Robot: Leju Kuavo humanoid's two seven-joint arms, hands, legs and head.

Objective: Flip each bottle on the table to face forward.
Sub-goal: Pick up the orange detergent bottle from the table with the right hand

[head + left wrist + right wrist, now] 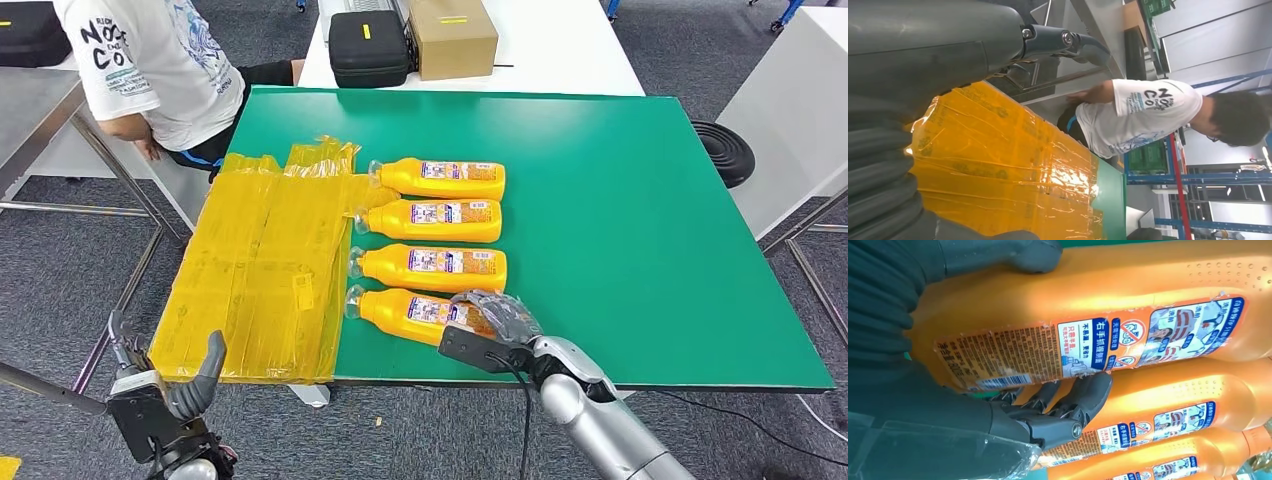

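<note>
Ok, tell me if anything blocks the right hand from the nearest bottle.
Nothing does: the right hand already wraps the base end of the nearest bottle, thumb on one side, fingers between it and the next bottle.

Left hand point(908, 100) above yellow sheet point(998, 170); person point(1148, 115) beyond

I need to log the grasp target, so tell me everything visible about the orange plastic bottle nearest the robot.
The nearest orange plastic bottle lies on its side on the green table, last in a row of four, its clear cap pointing toward the yellow plastic sheeting. A label with blue, white and red printing and a barcode faces up. The right hand grips its base end, thumb on one side, dark fingers on the other, next to the neighbouring bottle.
</note>
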